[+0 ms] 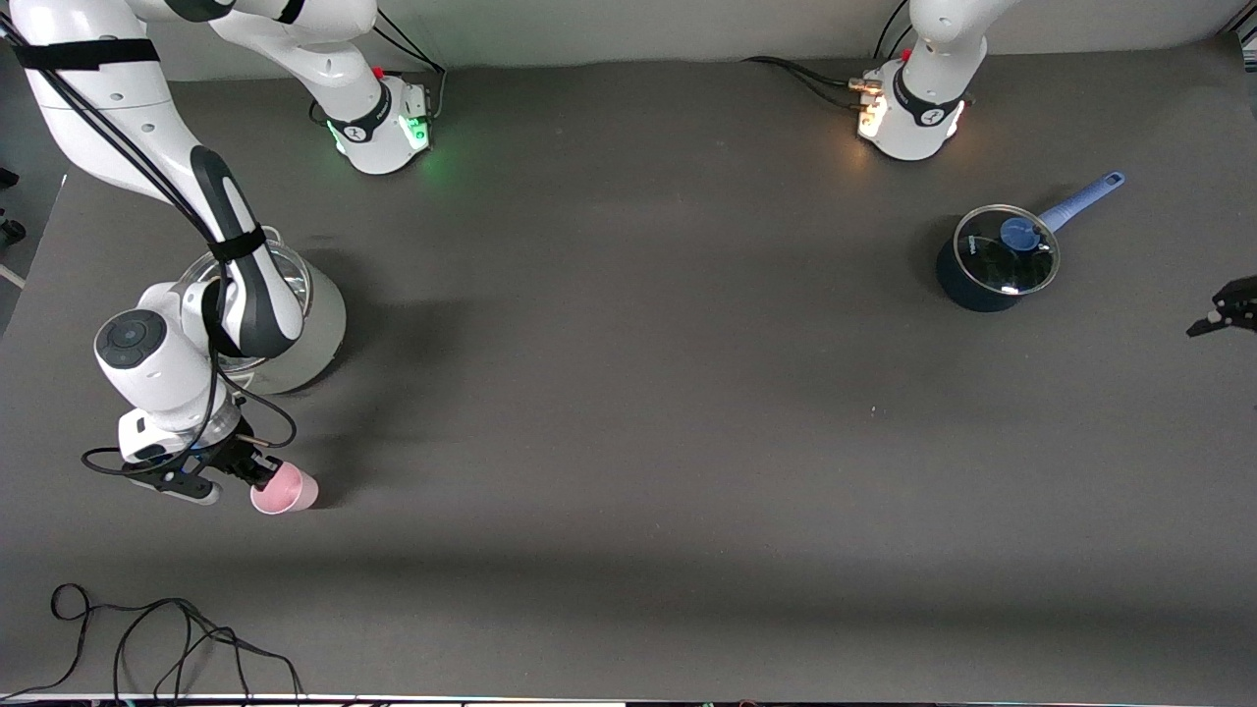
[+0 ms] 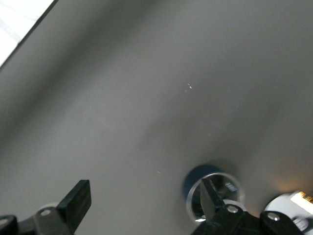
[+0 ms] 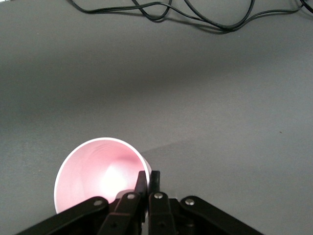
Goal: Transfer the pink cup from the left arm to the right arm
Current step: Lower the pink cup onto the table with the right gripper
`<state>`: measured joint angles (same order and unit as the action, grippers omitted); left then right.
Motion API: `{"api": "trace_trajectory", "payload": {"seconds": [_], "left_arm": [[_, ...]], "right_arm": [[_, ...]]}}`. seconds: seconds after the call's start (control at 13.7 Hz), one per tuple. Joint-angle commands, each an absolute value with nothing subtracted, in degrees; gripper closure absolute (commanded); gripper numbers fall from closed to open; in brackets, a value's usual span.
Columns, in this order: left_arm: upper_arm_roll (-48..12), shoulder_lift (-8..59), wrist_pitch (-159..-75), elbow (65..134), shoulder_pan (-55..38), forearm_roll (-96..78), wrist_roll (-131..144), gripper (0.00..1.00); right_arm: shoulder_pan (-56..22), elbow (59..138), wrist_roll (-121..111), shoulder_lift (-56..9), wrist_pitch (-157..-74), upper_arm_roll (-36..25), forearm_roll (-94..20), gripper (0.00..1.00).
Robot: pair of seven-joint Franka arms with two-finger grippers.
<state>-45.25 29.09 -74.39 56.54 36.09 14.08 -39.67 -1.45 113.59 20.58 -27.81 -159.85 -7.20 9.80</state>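
Front view has your right gripper (image 1: 257, 469) down at the right arm's end of the table (image 1: 628, 412), with the pink cup (image 1: 285, 488) in its grip. The right wrist view shows how: the jaws are pinched together on the cup's rim, one finger inside and one outside. The cup looks tilted; I can't tell whether it touches the table or hangs just above it.

Your left gripper (image 1: 1223, 309) is moving at the left arm's end, near the lidded blue saucepan (image 1: 997, 257), with its jaws spread apart and nothing between them. So judging by this, the cup is already with the right arm.

What I'd watch from here:
- That pinch is on thin wall only. It's a light plastic cup, so a quick swing could make it pivot in the jaws or slip out.
- If it drops tilted like that, it'll likely roll away.
- The big steel pot (image 1: 285, 314) sits right under the right arm's forearm, so a careless pull-back could clip it.
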Motion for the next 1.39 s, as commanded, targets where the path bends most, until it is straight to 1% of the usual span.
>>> {"api": "trace_trajectory", "payload": {"seconds": [0.0,0.15,0.29,0.88,0.95,1.03,1.1,1.17,1.25,1.32], "left_arm": [[-44.9,25.7,-71.8,57.8,35.4,14.7,-17.1,0.00],[-45.7,25.3,-69.8,57.8,34.7,14.6,-4.1,0.00],[-45.5,25.4,-69.5,58.1,31.7,14.9,4.3,0.00],[-45.4,25.3,-69.4,60.5,30.8,15.1,5.6,0.00],[-45.4,25.3,-68.6,60.9,30.8,15.1,5.6,0.00],[-45.4,25.4,-68.0,60.9,30.9,14.9,5.6,0.00],[-45.3,25.3,-67.4,60.9,30.9,14.9,5.7,0.00],[-44.8,25.1,-67.2,61.0,30.5,14.9,5.7,0.00],[-43.8,24.6,-67.0,61.0,28.8,15.3,5.7,0.00],[-41.2,24.5,-66.7,60.9,27.1,15.3,5.5,0.00]], "right_arm": [[-0.9,114.7,19.8,-27.8,-162.7,-7.2,10.9,1.00],[-0.9,114.5,19.9,-29.3,-165.1,-7.1,10.6,1.00],[-0.9,114.2,19.9,-30.1,-165.3,-7.1,10.6,1.00],[-0.8,113.3,19.8,-30.8,-164.9,-6.9,10.4,1.00],[-0.8,113.3,19.8,-30.8,-164.9,-6.9,10.4,0.65],[-0.8,113.3,19.8,-30.8,-164.8,-6.9,10.4,0.56],[-0.8,113.3,19.8,-30.8,-164.8,-6.9,10.4,0.36],[-0.6,113.3,19.8,-30.8,-164.7,-6.9,10.4,0.22],[-0.5,113.3,19.7,-30.7,-164.6,-6.9,10.4,0.11],[-0.5,113.3,19.7,-30.6,-164.6,-6.9,10.4,0.07]]}}
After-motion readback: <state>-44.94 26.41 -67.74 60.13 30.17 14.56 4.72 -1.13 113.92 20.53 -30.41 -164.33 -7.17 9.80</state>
